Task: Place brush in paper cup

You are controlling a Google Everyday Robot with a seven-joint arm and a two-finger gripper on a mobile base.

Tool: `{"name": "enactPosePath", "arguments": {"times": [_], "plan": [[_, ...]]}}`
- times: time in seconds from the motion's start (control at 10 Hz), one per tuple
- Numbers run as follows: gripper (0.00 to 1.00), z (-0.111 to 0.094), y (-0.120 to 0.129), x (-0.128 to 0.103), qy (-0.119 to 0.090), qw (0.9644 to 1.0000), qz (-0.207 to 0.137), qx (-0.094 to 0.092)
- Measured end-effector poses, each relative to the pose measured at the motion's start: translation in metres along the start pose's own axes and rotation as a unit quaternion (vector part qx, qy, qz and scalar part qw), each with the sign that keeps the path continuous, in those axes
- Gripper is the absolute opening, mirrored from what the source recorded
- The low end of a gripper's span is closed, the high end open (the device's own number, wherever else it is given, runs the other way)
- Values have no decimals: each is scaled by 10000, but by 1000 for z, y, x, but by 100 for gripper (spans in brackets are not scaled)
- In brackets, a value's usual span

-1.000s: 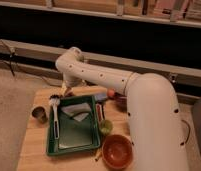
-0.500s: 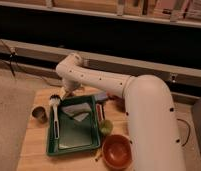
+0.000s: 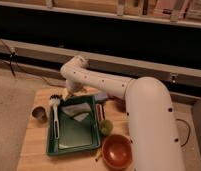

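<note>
The brush (image 3: 55, 117) is lying loose along the left side of the green tray (image 3: 74, 150), head at the far end and handle pointing back toward me. Just right of the head, the gripper (image 3: 68, 94) is hovering, spread and holding nothing.

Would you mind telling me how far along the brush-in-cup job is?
Nothing looks done: the slim pale-handled dish brush lies along the left side of the green plastic tray. In hand: the gripper hovers by the brush head, fingers open, holding nothing. Left: grasp the brush, lift it and set it in the paper cup.
</note>
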State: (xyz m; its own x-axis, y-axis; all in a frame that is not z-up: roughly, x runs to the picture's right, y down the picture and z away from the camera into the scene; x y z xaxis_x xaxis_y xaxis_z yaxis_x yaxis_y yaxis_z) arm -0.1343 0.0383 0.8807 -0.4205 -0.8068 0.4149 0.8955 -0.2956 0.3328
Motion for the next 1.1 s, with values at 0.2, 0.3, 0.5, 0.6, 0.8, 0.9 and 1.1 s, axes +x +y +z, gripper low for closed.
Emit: {"name": "enactPosePath", "arguments": {"times": [0.2,0.3,0.5,0.6,0.8,0.9,1.1], "plan": [[80,2,-12,11,54,9997,-233,13],[80,4,-20,18,78,9994,-334,18],[80,7,-38,36,114,9983,-572,32],[80,7,-38,41,131,9980,-611,20],[80,9,-44,52,209,9974,-679,73],[80,9,-47,56,249,9971,-709,97],[80,8,-55,62,330,9964,-774,141]]}}
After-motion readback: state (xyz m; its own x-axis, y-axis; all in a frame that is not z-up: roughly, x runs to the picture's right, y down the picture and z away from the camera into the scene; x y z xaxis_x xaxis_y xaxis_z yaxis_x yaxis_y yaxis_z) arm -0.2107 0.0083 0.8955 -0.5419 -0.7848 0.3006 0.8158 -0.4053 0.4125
